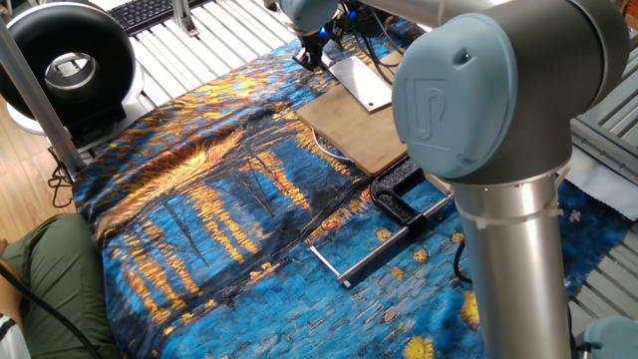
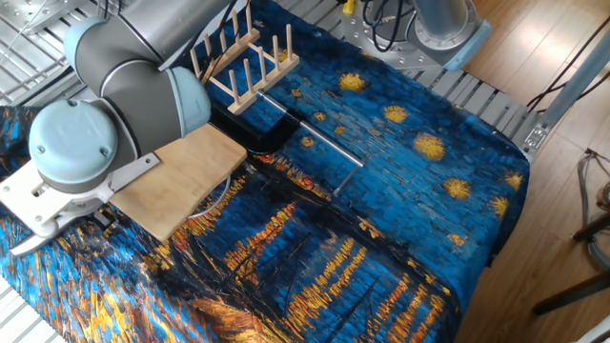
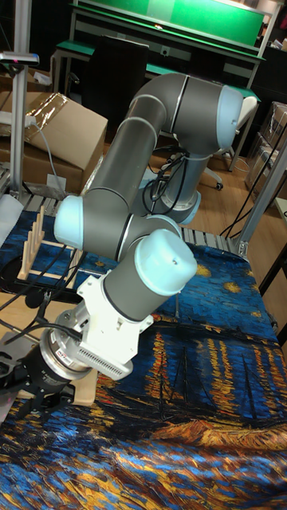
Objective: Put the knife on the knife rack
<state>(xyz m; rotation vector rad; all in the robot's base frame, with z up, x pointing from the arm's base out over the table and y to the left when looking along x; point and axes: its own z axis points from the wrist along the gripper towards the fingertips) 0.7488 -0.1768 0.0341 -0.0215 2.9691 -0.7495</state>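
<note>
The knife (image 1: pixel 361 82) lies flat with its broad grey blade on the far end of the bamboo cutting board (image 1: pixel 361 140). My gripper (image 1: pixel 313 52) hangs at the blade's handle end, with dark fingers pointing down at the cloth's far edge. The wrist hides the handle and the gap between the fingers. In the other fixed view the arm covers the gripper, and a grey strip of the knife (image 2: pixel 134 171) shows beside the wrist. The knife rack (image 2: pixel 244 60), light wood with upright pegs, stands beyond the board with nothing on it. In the tall fixed view the gripper (image 3: pixel 24 381) is at the lower left.
A black clamp (image 1: pixel 397 196) with a long silver rod (image 1: pixel 371 255) lies on the blue-and-orange cloth next to the board, in front of the rack. My large arm joint (image 1: pixel 488 90) blocks the right of one fixed view. A black ring-shaped device (image 1: pixel 66 62) stands off the cloth.
</note>
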